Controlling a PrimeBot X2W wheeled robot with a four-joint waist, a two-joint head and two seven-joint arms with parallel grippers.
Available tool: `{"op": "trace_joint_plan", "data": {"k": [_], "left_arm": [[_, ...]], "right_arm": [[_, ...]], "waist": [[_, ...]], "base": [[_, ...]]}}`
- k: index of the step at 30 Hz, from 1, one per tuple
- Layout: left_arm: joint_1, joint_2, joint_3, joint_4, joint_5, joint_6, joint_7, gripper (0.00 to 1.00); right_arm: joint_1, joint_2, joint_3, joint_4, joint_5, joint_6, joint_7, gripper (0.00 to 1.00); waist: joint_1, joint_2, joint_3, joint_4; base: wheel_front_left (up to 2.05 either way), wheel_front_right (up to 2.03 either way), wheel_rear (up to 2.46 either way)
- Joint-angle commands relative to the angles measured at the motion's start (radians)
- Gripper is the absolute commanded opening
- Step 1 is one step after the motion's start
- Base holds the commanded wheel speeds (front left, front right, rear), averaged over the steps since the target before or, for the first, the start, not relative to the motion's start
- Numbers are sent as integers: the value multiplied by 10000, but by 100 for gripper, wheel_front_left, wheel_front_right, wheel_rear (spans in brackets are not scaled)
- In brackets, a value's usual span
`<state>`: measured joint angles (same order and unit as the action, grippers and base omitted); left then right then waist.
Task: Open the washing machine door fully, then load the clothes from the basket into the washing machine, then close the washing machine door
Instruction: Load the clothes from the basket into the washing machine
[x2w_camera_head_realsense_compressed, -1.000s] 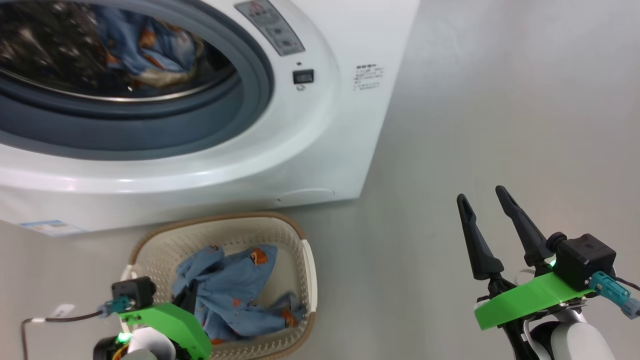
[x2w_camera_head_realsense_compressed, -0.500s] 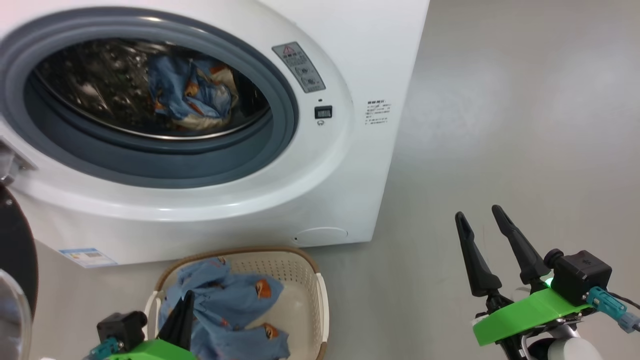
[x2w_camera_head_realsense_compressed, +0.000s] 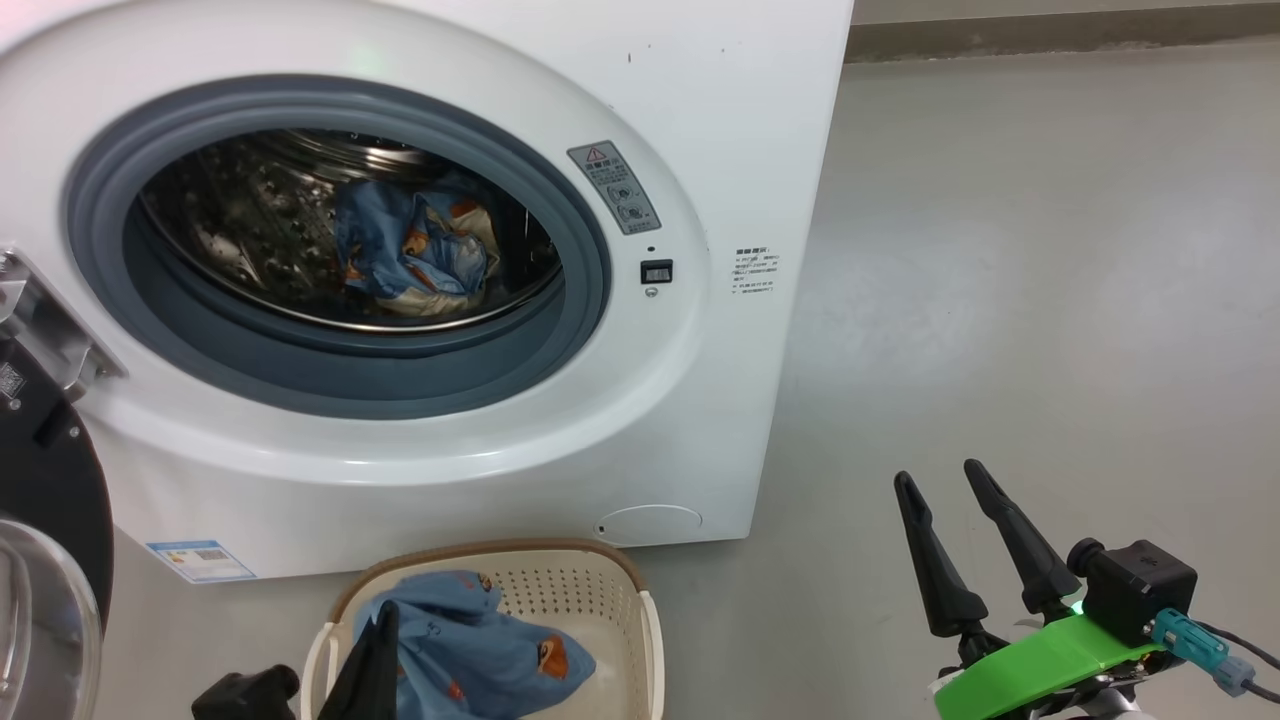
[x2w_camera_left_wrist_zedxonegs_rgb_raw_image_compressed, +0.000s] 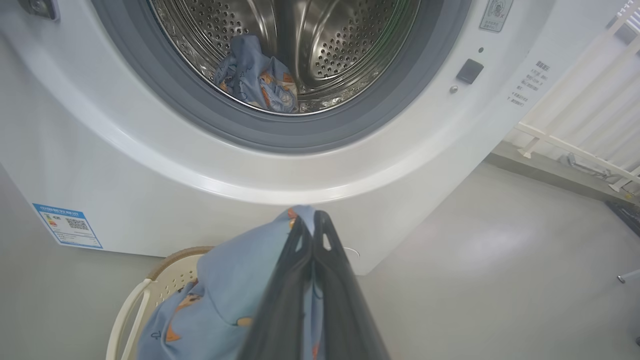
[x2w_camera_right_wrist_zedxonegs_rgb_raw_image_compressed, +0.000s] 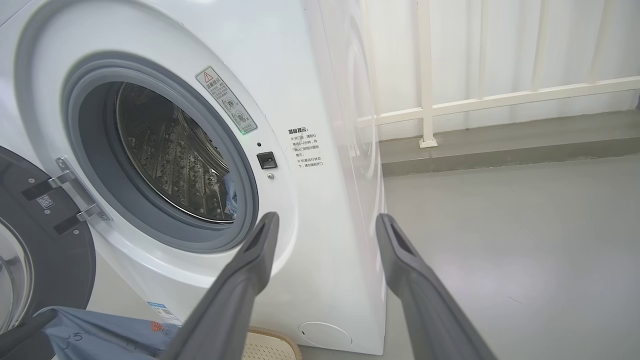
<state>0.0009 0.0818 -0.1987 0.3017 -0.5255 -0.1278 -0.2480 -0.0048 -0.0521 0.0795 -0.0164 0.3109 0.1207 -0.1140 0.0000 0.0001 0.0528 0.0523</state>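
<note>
My left gripper (x2w_camera_left_wrist_zedxonegs_rgb_raw_image_compressed: 312, 225) — pinched shut on blue clothes (x2w_camera_left_wrist_zedxonegs_rgb_raw_image_compressed: 215, 300) above basket (x2w_camera_head_realsense_compressed: 590, 585); my right gripper (x2w_camera_head_realsense_compressed: 937, 473) — fingers spread, empty.

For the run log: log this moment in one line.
left gripper shut on clothes at basket | right gripper open | door open

The washing machine door (x2w_camera_head_realsense_compressed: 48, 480) gets chopped by the left edge in the head view, so you just get a slice of black rim, some glass and the hinge. The basket (x2w_camera_head_realsense_compressed: 560, 590) runs off the bottom, near side gone. The left pincer (x2w_camera_left_wrist_zedxonegs_rgb_raw_image_compressed: 311, 225) is a dark blur in its own wrist view and hides part of the clothes (x2w_camera_head_realsense_compressed: 480, 650) it's pinching. The small print (x2w_camera_head_realsense_compressed: 756, 272) by the latch and the blue sticker (x2w_camera_head_realsense_compressed: 200, 560) are too tiny to read.
</note>
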Motion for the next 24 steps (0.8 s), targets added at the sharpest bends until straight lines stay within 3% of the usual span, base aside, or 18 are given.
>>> {"op": "trace_joint_plan", "data": {"k": [1, 11, 24], "left_arm": [[-156, 61, 355, -330, 113, -24, -137, 0], [-179, -55, 558, -851, 344, -27, -137, 0], [-1264, -73, 961, -1362, -398, -28, -137, 0]], "right_arm": [[-110, 0, 229, -223, 94, 100, -127, 100], [-74, 9, 166, -119, 113, 100, -217, 100], [-273, 15, 137, -105, 55, 100, -215, 100]], "waist": [[0, -1, 6, -3], [0, -1, 115, -67], [0, -1, 935, -170]], "base": [[0, 0, 0], [0, 0, 0], [0, 0, 0]]}}
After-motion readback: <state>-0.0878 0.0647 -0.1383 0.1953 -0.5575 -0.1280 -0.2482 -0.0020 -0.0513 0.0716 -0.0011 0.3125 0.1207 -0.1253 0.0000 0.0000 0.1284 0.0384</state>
